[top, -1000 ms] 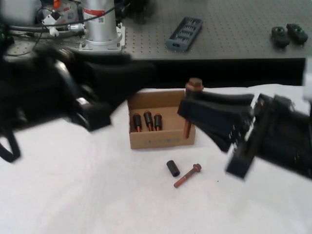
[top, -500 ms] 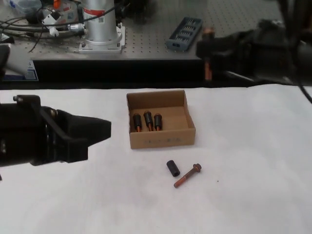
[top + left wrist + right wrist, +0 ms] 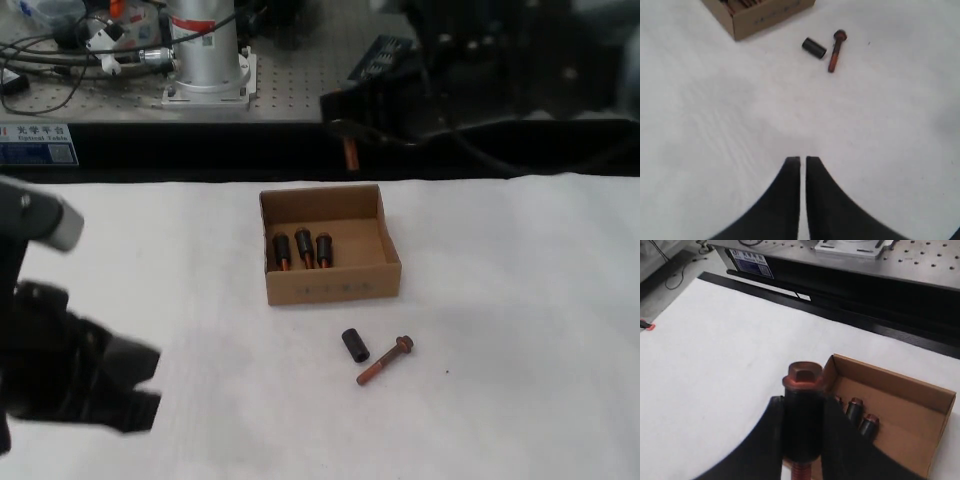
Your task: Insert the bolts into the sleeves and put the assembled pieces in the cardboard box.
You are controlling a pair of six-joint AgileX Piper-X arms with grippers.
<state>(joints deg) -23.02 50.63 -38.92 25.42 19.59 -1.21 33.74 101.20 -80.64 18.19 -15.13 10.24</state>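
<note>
Pinching a sleeved bolt [image 3: 802,376], your right gripper [image 3: 802,400] hangs near the box [image 3: 890,377], which holds three assemblies [image 3: 302,248]. Your left gripper [image 3: 803,164], pressed together, hovers over the cloth [image 3: 715,125]; a sleeve [image 3: 814,47] and bolt [image 3: 836,44] lie near the box.

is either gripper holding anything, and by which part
The right gripper holds a bolt-and-sleeve piece, clamped on its black sleeve. The left gripper is shut, empty.

Matt brown cardboard box [image 3: 330,288]. Copper-toned metal bolt [image 3: 383,363], slight sheen. Matt black sleeve [image 3: 355,346]. Soft white cloth [image 3: 520,320], faintly wrinkled. Perforated grey metal plate [image 3: 285,85] behind.
</note>
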